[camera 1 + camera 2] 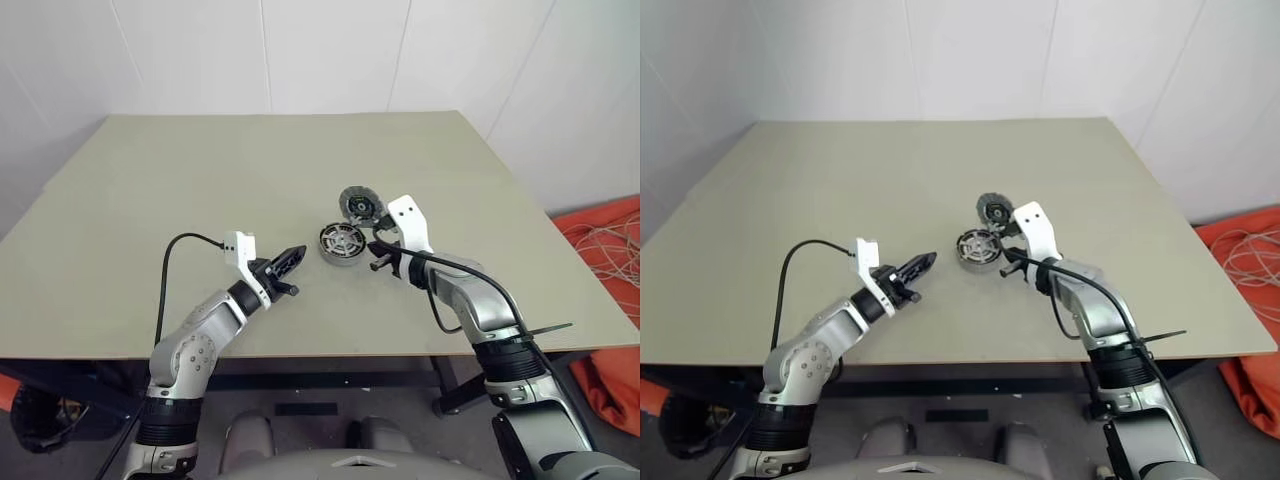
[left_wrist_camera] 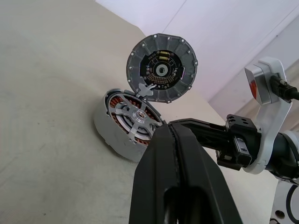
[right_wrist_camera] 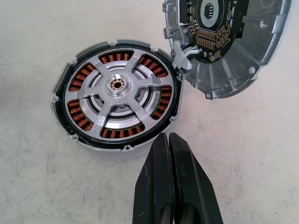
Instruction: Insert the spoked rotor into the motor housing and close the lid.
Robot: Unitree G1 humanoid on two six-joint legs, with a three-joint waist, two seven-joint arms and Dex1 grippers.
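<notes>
i read no legible writing. spoked rotor [image 3: 117, 100] sits inside the motor housing [image 3: 63, 81] on the table [image 1: 150, 200]; lid [image 3: 233, 56] stands open. left gripper [image 1: 293, 262] and right gripper [image 3: 169, 140] — both closed, empty, beside the housing.

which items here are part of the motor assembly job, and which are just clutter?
Job:
- spoked rotor, already seated in the motor housing
- lid, open, standing up at the housing's edge
- left gripper, shut, empty
- right gripper, shut, empty, beside the housing

Lying about:
- orange cloth and pale cords on the floor beside the table
</notes>
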